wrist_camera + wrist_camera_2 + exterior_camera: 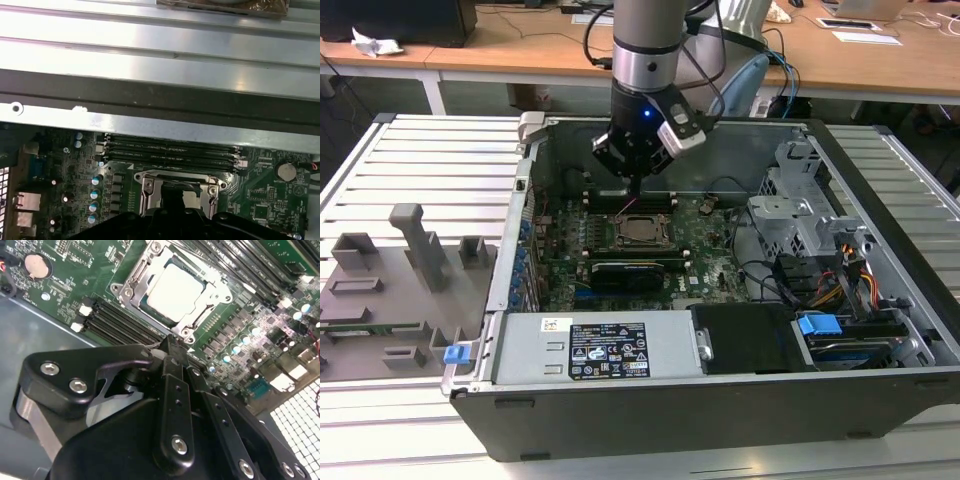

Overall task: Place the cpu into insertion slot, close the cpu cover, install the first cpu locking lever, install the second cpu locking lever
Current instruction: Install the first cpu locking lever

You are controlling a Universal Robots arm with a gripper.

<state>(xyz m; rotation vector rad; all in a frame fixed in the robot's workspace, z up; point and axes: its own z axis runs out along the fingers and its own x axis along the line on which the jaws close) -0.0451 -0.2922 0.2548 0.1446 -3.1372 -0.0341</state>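
Note:
The cpu [646,229] [175,287] is a small square chip with a pale metal top, lying flat in the motherboard socket inside the open computer case. The cpu cover [137,282] [147,186], a thin metal frame, lies down around its edges. My gripper [634,193] [172,344] [172,197] hangs just above the socket's far edge, next to the memory slots [120,322]. Its fingers are shut together into one narrow tip, with nothing held between them. In the first wrist view the gripper's body hides part of the socket.
A long black card [635,272] lies across the board in front of the socket. The power supply [590,350] sits at the case front and a drive cage [800,200] at the exterior view's right. Case walls [160,95] ring the board. A grey fixture plate [390,280] lies outside on the left.

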